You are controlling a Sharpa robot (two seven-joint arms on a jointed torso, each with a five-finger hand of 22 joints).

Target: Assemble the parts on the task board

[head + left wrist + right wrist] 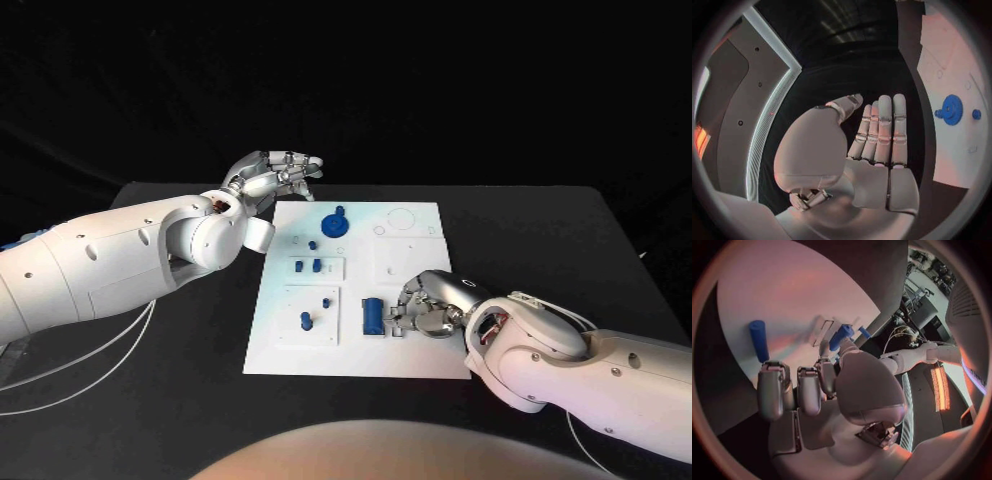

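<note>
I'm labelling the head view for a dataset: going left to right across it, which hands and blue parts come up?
Left hand → blue peg → blue gear → blue cylinder → right hand.

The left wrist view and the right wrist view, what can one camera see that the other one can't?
The left wrist view alone shows the left hand, fingers straight and together with nothing in them, and a round blue gear with a small blue peg beside it. The right wrist view alone shows the right hand, fingers curled over the board, and a blue cylinder lying flat near its fingertips. Both show the white task board.
</note>
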